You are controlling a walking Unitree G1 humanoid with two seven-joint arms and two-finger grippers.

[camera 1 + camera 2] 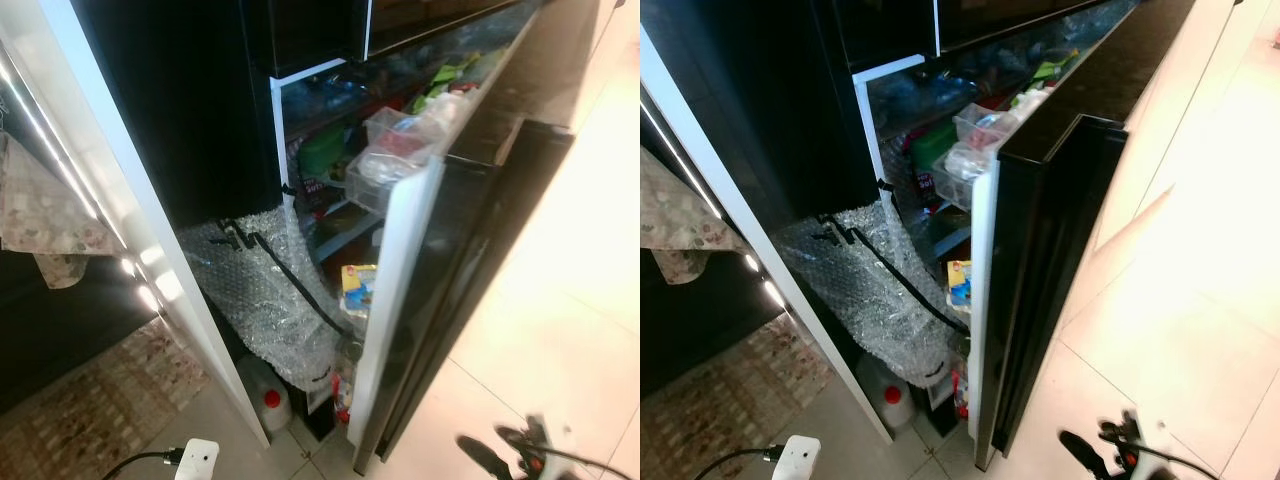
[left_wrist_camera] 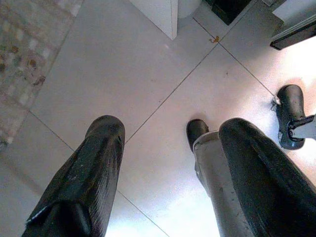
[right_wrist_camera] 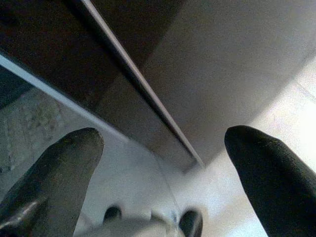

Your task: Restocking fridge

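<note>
Fridge door (image 1: 1030, 290) stands ajar, bubble wrap (image 1: 265, 300) at its foot; left gripper (image 2: 168, 163) and right gripper (image 3: 163, 163) hang spread apart, empty.

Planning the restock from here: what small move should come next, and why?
Probably swing the fridge door wider. It stands only partly open, and a bubble-wrap bundle crowds the lower shelves. The left gripper and right gripper both hang open and hold nothing.

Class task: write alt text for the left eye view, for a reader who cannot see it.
A black fridge door stands partly open, its shelves crowded with food packets and clear tubs. A crumpled sheet of bubble wrap hangs from the fridge's lower part above a red-capped white jug on the tiled floor.
</note>
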